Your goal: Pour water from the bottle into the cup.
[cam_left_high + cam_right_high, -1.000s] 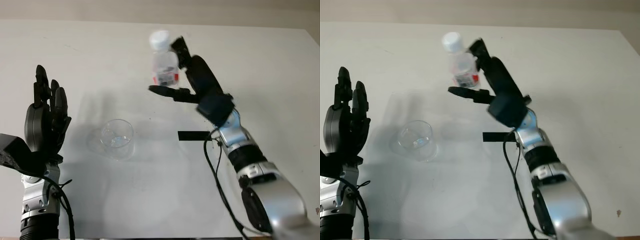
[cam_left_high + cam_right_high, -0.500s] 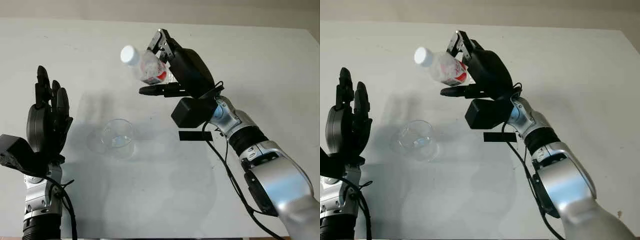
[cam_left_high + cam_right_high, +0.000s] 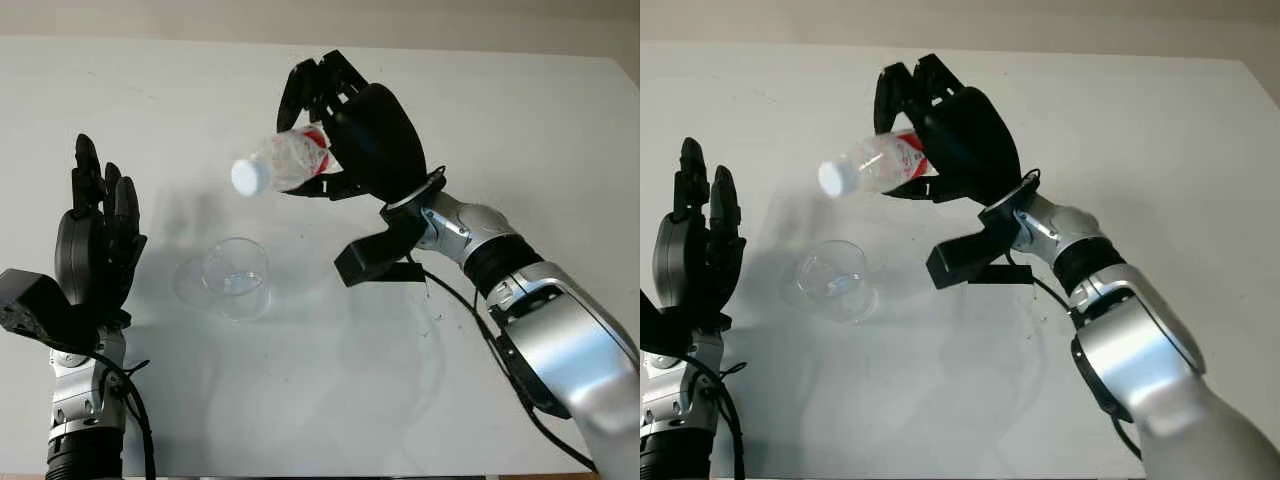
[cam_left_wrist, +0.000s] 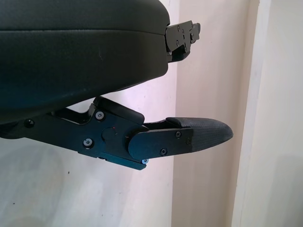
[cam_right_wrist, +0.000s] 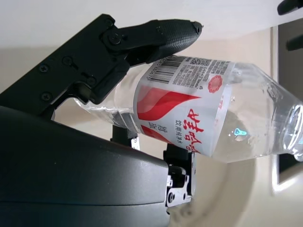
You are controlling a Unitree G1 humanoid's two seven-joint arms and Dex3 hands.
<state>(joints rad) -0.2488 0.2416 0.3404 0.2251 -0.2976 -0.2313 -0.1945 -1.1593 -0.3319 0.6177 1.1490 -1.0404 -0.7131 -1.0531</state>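
White table [image 3: 520,120], right hand [image 3: 345,135] gripping tilted bottle [image 3: 285,160]

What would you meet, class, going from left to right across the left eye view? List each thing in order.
Left robot hand, open → cup → bottle → right robot hand holding the bottle.

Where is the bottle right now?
In the left eye view the bottle is held in the right hand above the table, tipped with its white cap pointing down toward the cup below.
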